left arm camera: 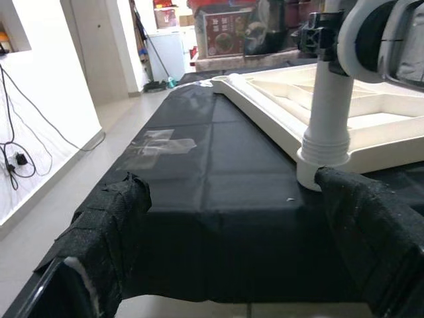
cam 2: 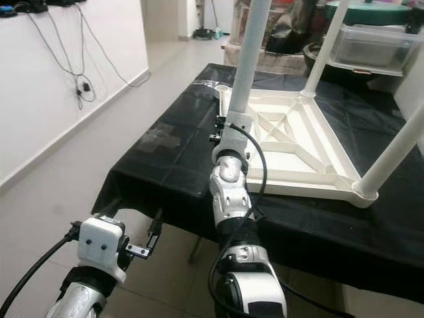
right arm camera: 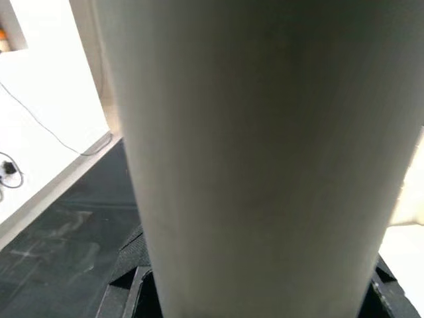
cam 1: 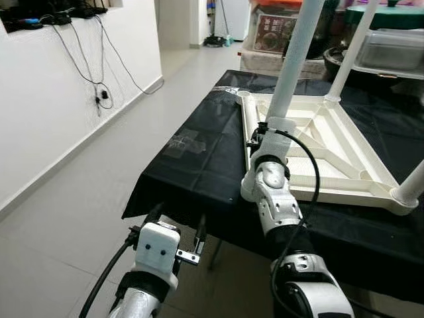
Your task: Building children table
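Observation:
A white children's table top (cam 1: 318, 189) lies upside down on a black-covered table (cam 1: 199, 165). Three white legs stand up from its corners: a near-left leg (cam 1: 295, 59), a far leg (cam 1: 351, 53) and a near-right leg (cam 1: 411, 185). The far-left corner socket (cam 1: 244, 95) holds no leg. My right gripper (cam 1: 264, 132) is shut around the near-left leg just above its socket; in the right wrist view that leg (right arm camera: 265, 152) stands between the fingers. My left gripper (cam 1: 179, 224) is open in front of the table's front edge, above the height of its top, holding nothing, with its fingers (left arm camera: 109, 218) spread wide.
A white wall with hanging cables (cam 1: 96, 79) runs along the left, with open tiled floor (cam 1: 79, 199) beside the table. Behind the table stand a printed box (cam 1: 273, 32) and a clear plastic tub (cam 1: 391, 50). A tape patch (cam 1: 185, 141) marks the cloth.

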`<state>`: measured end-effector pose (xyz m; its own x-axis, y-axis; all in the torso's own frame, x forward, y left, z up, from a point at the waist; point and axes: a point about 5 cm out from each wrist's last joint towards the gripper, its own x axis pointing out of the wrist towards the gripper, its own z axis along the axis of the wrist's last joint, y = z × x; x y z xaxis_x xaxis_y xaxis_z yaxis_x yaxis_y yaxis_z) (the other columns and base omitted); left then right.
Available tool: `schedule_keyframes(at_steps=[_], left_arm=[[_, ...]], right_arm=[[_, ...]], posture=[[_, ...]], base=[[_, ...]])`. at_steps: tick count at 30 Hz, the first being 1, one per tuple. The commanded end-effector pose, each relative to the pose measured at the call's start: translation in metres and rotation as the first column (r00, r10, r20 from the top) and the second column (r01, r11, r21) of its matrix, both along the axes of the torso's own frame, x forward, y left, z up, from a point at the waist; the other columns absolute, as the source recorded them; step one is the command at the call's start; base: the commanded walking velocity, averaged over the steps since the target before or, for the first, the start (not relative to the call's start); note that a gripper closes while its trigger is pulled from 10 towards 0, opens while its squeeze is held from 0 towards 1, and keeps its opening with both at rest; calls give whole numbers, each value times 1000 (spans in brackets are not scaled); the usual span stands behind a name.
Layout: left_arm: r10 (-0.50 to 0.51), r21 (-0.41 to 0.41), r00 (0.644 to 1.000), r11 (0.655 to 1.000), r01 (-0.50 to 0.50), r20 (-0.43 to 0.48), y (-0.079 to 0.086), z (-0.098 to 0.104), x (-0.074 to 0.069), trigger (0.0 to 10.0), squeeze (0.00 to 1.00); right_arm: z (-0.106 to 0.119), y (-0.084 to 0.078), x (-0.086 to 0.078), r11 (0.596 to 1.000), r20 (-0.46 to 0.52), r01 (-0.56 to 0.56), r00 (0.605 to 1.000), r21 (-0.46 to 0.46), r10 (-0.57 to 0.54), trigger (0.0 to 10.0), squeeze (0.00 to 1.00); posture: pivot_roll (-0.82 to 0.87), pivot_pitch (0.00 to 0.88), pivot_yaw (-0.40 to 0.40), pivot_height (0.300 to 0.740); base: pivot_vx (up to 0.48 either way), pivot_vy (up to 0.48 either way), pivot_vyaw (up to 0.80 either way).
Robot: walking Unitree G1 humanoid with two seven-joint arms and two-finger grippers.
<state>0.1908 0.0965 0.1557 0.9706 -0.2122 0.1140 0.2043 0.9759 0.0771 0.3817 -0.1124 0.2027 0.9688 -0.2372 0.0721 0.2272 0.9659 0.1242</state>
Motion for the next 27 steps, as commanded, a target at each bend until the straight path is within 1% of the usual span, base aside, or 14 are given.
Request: schedule_keyframes(at_steps=[1, 5, 6, 9, 10, 11, 17, 19, 20, 21, 24, 25, 26, 27], left_arm=[[-1, -4, 1000, 1000, 0, -11, -1, -3, 0, 10000, 0], [-1, -4, 1000, 1000, 0, -11, -1, -3, 0, 10000, 0], [0, -5, 1000, 1000, 0, -11, -2, -3, 0, 10000, 0], [0, -5, 1000, 1000, 0, -11, -2, -3, 0, 10000, 0], [0, -5, 1000, 1000, 0, -11, -2, -4, 1, 10000, 0], [-1, -5, 1000, 1000, 1, -12, -2, -5, 1, 10000, 0], [-2, -5, 1000, 1000, 2, -13, -2, -5, 1, 10000, 0], [-3, -4, 1000, 1000, 3, -11, -1, -5, 1, 10000, 0], [-3, -4, 1000, 1000, 3, -11, -1, -5, 1, 10000, 0], [-9, -1, 1000, 1000, 9, -14, -1, -6, 1, 10000, 0], [-9, -1, 1000, 1000, 9, -14, -1, -6, 1, 10000, 0], [-18, 3, 1000, 1000, 19, -19, -1, -7, -1, 10000, 0], [-18, 3, 1000, 1000, 19, -19, -1, -7, -1, 10000, 0], [-24, 7, 999, 1000, 24, -26, 0, -9, -3, 10000, 0]], right_arm=[[-26, -9, -4, 995, -109, 64, 992, 72, -56, 0, 0], [-26, -9, -4, 995, -109, 64, 992, 72, -56, 0, 0], [-20, 1, 1, 997, -38, -31, 999, 70, 34, 10000, 1000], [-20, 1, 1, 997, -38, -31, 999, 70, 34, 10000, 1000], [-15, 4, 4, 993, 21, -103, 995, 59, 101, 10000, 953], [-10, 5, 9, 976, 84, -209, 975, 56, 204, 10000, 0], [0, -1, 16, 919, 156, -388, 914, 65, 374, 10000, 0], [5, -4, 19, 832, 145, -551, 831, 72, 537, 10000, 0], [5, -4, 19, 832, 145, -551, 831, 72, 537, 10000, 0], [2, 1, 18, 727, 95, -682, 731, 80, 675, 10000, 0], [2, 1, 18, 727, 95, -682, 731, 80, 675, 10000, 0], [-1, 7, 14, 610, 53, -789, 613, 69, 788, 10000, 0], [-1, 7, 14, 610, 53, -789, 613, 69, 788, 10000, 0], [-5, 16, 7, 466, 13, -883, 467, 56, 884, 10000, 0]], posture=[[114, 90, -14, 740], [114, 90, -14, 740], [113, 81, -16, 740], [113, 81, -16, 740], [108, 72, -16, 740], [109, 71, -13, 740], [109, 71, -13, 740], [111, 67, -11, 740], [111, 67, -11, 740], [113, 63, -8, 740], [113, 63, -8, 740], [111, 58, -7, 740], [111, 58, -7, 740], [120, 57, -10, 740]], base=[[0, 0, 0], [0, 0, 0], [0, 0, 0], [0, 0, 0], [0, 0, 0], [0, 0, 0], [0, 0, 0], [0, 0, 0], [0, 0, 0], [0, 0, 0], [0, 0, 0], [0, 0, 0], [0, 0, 0], [0, 0, 0]])
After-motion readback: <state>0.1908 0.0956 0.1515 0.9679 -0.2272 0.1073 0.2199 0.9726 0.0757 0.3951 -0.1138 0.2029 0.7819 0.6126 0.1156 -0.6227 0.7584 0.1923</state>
